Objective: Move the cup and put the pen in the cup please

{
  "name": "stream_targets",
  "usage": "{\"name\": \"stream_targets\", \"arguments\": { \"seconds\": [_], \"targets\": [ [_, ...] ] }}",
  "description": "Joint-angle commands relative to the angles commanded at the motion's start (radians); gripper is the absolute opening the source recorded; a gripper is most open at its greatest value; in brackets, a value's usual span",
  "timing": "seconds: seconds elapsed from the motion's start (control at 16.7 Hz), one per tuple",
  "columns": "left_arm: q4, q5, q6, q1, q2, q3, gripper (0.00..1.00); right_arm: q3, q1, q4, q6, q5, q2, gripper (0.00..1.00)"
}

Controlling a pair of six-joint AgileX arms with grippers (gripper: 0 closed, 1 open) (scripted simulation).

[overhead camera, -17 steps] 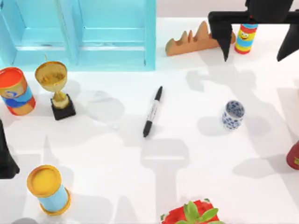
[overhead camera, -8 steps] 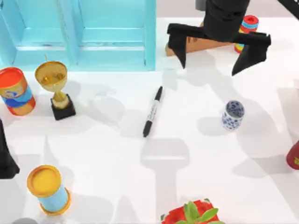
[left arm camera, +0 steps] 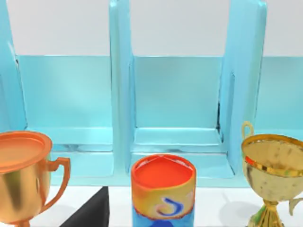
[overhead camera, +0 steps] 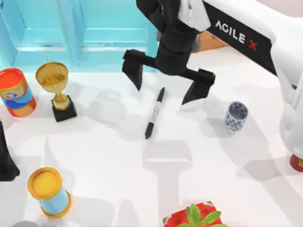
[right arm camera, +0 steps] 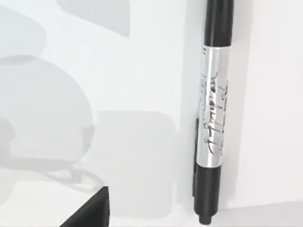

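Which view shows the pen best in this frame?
The right wrist view: the pen lies close up, its silver label band with black script plain to read, though one end is cut off. The top view shows the whole pen lying flat below the open right gripper, but small.

Top cam looks down at a slant; right wrist cam close over the pen (right arm camera: 212, 132), shared w/ top (overhead camera: 154, 113).

a white table (overhead camera: 227, 189) streaked with soft grey shadows; a light-blue shelf unit (overhead camera: 80, 33) stands at its far edge.
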Motion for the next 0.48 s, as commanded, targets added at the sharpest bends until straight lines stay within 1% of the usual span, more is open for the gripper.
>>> {"name": "stream_targets", "arguments": {
  "seconds": [0.3, 0.48],
  "targets": [
    [0.000, 0.000, 0.000, 0.000, 0.000, 0.000, 1.00, -0.003, -0.003, 0.004, 0.002, 0.000, 0.000, 1.00],
    [0.000, 0.000, 0.000, 0.000, 0.000, 0.000, 1.00, -0.052, 0.005, 0.074, 0.006, 0.000, 0.024, 1.00]
  ]
}}
